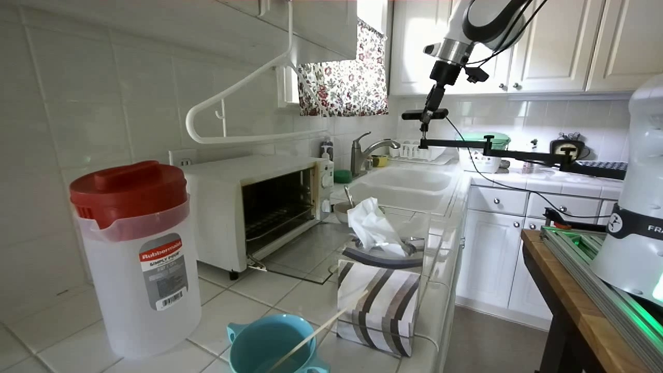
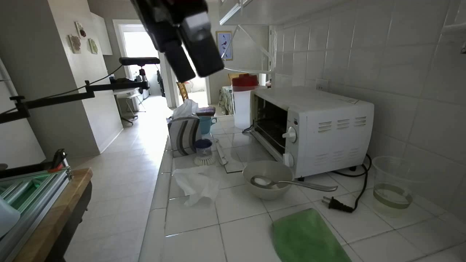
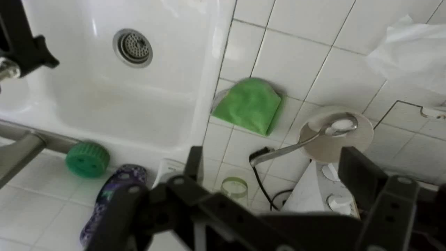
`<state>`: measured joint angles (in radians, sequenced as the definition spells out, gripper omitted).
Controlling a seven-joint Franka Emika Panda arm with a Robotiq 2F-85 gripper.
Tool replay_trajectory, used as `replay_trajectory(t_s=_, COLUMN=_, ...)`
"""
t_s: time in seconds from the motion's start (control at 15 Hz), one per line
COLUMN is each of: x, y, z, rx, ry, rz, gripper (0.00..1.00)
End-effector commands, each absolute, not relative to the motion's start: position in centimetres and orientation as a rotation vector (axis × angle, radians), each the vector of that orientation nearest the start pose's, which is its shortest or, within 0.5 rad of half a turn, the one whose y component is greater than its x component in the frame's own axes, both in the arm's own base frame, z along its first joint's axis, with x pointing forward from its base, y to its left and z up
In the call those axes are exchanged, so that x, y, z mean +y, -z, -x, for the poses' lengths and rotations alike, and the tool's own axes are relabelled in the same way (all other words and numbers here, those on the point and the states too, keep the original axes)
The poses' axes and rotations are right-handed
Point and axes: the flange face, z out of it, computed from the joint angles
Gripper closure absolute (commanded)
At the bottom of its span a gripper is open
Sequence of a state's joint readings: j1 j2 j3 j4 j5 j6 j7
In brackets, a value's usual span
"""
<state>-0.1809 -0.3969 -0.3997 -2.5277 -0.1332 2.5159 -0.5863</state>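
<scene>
My gripper (image 3: 273,158) is open and empty, high above the tiled counter; it also shows in both exterior views (image 1: 435,98) (image 2: 200,74). In the wrist view a pale bowl (image 3: 357,141) with a metal spoon (image 3: 285,150) resting in it lies below my fingers; something white sits in the spoon's head. A folded green cloth (image 3: 249,106) lies between the bowl and the white sink (image 3: 167,118). A clear cup (image 3: 234,188) and the white toaster oven (image 3: 303,195) show between the fingers. In an exterior view the oven (image 2: 335,142) stands with its door down.
A crumpled white paper (image 2: 198,183), a brush (image 2: 204,151) and a striped tissue box (image 1: 380,308) line the counter edge. A red-lidded pitcher (image 1: 140,259) and blue cup (image 1: 279,342) stand farther along. A white hanger (image 1: 248,139) hangs above. A black camera stand (image 1: 523,154) reaches across.
</scene>
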Motion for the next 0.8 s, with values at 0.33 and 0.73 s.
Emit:
replay_trajectory(t_s=0.33, x=-26.8, y=-41.0, z=-39.7, rx=-0.254, ry=0.711, rz=3.106, gripper=0.00)
replay_trajectory(t_s=0.73, x=-28.2, y=-35.9, z=-43.1, rx=0.125, ry=0.545, rz=3.206, gripper=0.00)
